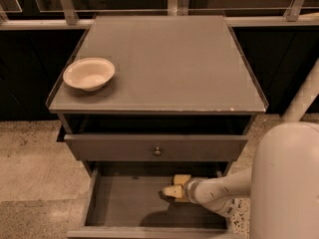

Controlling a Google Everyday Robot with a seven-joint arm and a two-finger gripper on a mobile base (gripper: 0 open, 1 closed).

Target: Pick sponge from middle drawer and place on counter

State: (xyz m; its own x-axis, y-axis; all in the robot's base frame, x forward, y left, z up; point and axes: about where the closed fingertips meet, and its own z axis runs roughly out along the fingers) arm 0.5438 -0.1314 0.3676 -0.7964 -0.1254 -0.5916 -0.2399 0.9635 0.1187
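Note:
The middle drawer is pulled out below the counter, showing its dark-grey floor. My gripper, cream-yellow at its tip, is down inside the drawer near its back right, low over the floor. My white arm reaches in to it from the right. I cannot make out the sponge apart from the gripper; it may be hidden at the tip. A small dark shadow lies just left of the tip.
A cream bowl stands on the counter's left front corner. A shut drawer front with a small round knob is just above the open drawer. My white body fills the lower right. Railing and dark panels run behind the counter.

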